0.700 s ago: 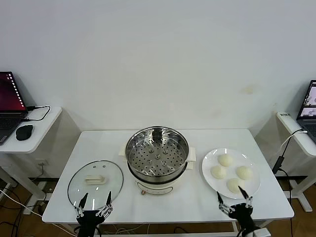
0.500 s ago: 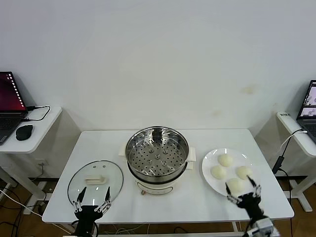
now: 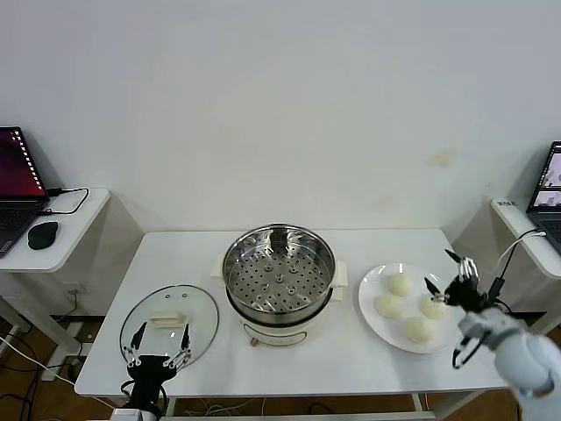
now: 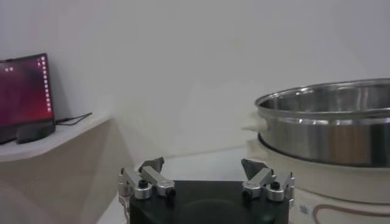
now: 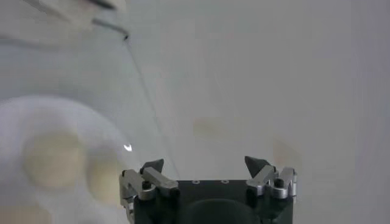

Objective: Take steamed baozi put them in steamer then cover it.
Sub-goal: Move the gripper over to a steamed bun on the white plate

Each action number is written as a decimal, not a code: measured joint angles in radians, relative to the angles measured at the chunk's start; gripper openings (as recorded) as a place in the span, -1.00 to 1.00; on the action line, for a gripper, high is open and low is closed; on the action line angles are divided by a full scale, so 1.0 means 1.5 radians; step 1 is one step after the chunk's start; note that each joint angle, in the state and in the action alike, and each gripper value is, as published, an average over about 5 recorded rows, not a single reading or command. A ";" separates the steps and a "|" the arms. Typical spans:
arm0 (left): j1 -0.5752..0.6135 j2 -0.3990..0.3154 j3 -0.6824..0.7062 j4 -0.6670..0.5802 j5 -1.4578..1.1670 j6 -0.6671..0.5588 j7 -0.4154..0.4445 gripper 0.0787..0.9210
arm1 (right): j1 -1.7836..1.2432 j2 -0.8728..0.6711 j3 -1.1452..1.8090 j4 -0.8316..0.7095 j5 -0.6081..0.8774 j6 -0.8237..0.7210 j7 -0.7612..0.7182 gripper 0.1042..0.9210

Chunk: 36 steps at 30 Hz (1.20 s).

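Now first step: picking up bun. Right gripper (image 3: 454, 279), jaws wide apart, nothing held, hangs over white plate (image 3: 372, 317) by four baozi (image 3: 404, 306). Steamer (image 3: 279, 270) holds none; glass lid (image 3: 169, 319) flat on table. Left gripper (image 3: 158, 346), jaws apart, waits near lid. Next: go down, pinch one bun softly.

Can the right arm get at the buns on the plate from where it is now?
Probably yes. The right pincer is open and hovers at the plate's far right edge, close to the nearest of the four buns. Nothing lies between it and them, and they sit uncovered.
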 measured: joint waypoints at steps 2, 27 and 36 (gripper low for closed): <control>0.000 0.001 -0.002 0.002 0.004 0.000 -0.003 0.77 | 0.060 -0.025 -0.054 -0.031 0.006 -0.003 -0.040 0.76; -0.009 0.013 -0.007 0.023 0.020 -0.004 -0.026 0.77 | 0.605 -0.044 -0.671 -0.306 0.101 0.048 -0.365 0.76; -0.011 0.014 -0.008 0.024 0.020 -0.004 -0.025 0.77 | 0.633 0.009 -0.719 -0.376 0.085 0.064 -0.373 0.76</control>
